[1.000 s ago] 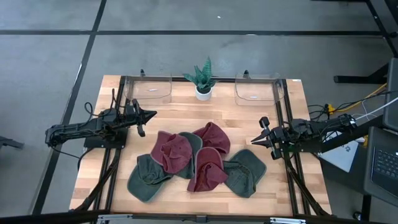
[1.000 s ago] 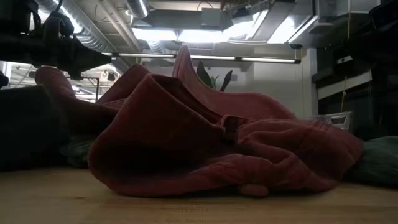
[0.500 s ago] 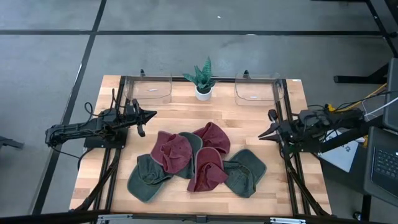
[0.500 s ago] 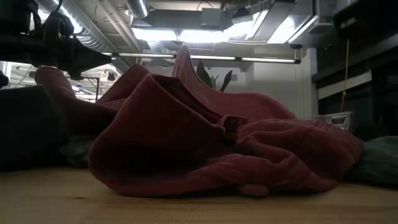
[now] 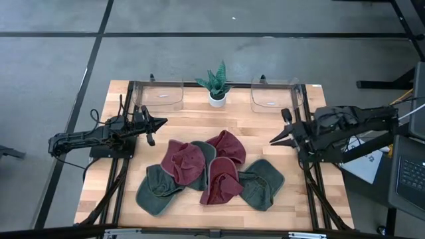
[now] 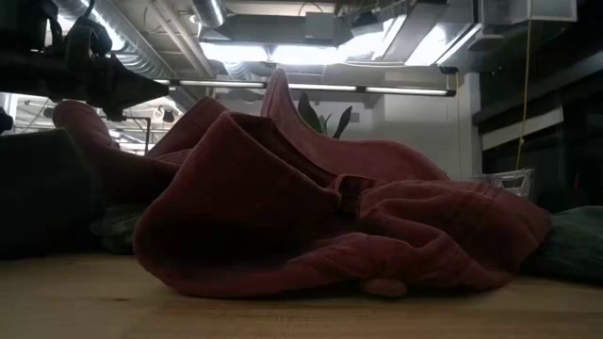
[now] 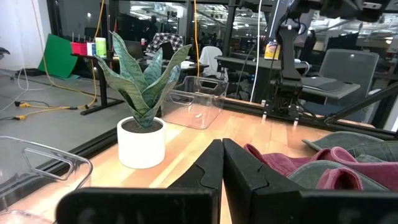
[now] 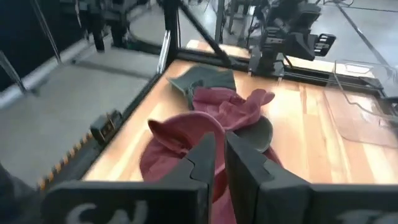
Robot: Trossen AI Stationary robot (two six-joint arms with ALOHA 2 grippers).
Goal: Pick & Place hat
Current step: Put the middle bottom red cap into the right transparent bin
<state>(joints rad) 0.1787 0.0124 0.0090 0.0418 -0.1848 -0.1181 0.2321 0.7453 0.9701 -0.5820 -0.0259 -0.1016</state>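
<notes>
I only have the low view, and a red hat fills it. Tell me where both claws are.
Observer: The left claw is shut and empty, just left of the hat pile.
Operator: Now the right one.
Observer: The right claw is off the pile's right side, fingers slightly apart, holding nothing.
Operator: Tell me what lies beyond the pile.
Observer: Two clear bins sit at the table's far edge, either side of a potted plant.

The table held three red hats, three green hats, two clear bins and one potted plant.
</notes>
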